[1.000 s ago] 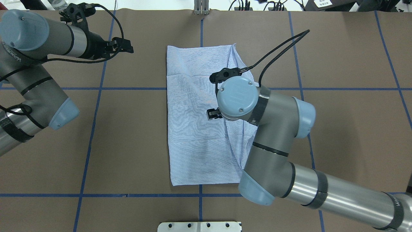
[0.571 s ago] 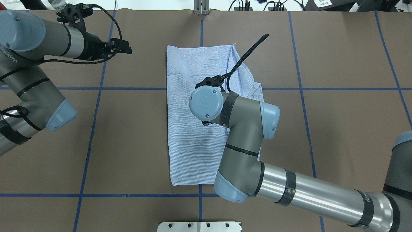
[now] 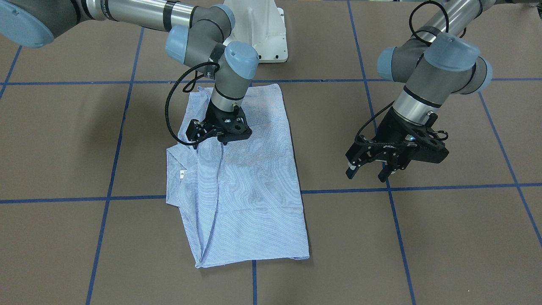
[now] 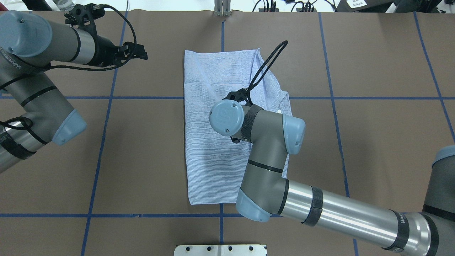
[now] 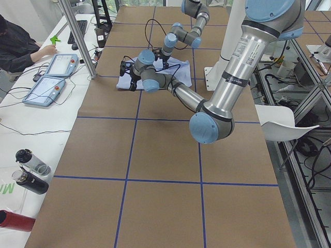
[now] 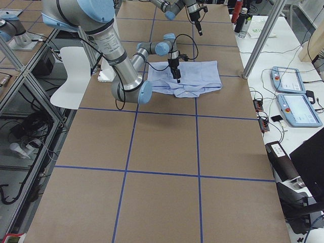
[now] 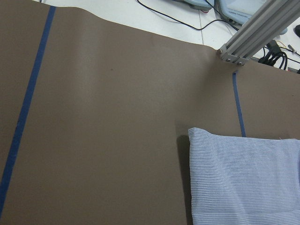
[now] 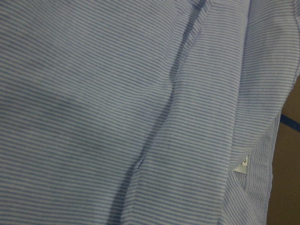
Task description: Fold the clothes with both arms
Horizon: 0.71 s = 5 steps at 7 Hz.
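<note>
Hovering low over the shirt (image 3: 254, 190) — folded lengthwise at mid-table (image 3: 423, 237) — the right gripper (image 3: 210, 143) stands spread wide, gripping nothing; the left gripper (image 3: 367, 173), likewise spread and empty, hangs well aside. A clean crossfold likely needs both pinching matching corners, lifting evenly.

Holds right end effector (image 3: 209, 143) low, pointing down, jaws parted — left end effector (image 3: 367, 169) low too, far left, parted too.
</note>
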{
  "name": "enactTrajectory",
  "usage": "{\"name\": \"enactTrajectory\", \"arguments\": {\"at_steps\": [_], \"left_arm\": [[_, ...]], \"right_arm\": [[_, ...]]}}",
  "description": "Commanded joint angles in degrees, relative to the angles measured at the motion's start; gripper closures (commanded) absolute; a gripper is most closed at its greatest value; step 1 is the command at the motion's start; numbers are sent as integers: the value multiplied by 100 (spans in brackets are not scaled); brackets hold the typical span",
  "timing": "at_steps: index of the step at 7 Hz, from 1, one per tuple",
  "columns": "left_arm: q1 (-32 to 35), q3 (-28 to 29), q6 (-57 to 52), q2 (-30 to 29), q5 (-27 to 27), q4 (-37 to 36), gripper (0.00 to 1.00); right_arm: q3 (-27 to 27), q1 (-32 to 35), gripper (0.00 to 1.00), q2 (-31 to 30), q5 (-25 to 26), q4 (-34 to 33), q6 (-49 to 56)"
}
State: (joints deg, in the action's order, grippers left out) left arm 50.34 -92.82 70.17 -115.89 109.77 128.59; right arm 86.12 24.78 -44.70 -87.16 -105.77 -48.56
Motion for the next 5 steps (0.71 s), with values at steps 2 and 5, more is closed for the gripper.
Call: {"name": "enactTrajectory", "arguments": {"at_steps": [2,5], "left_arm": [[-6,-69,14,-39,18,-9,0],[-6,-96,23,-47,45,-9,0]], "right_arm": [[-78,9,0,5,-11,-13,153],[123,412,0,-388,-134,-22,713]]}}
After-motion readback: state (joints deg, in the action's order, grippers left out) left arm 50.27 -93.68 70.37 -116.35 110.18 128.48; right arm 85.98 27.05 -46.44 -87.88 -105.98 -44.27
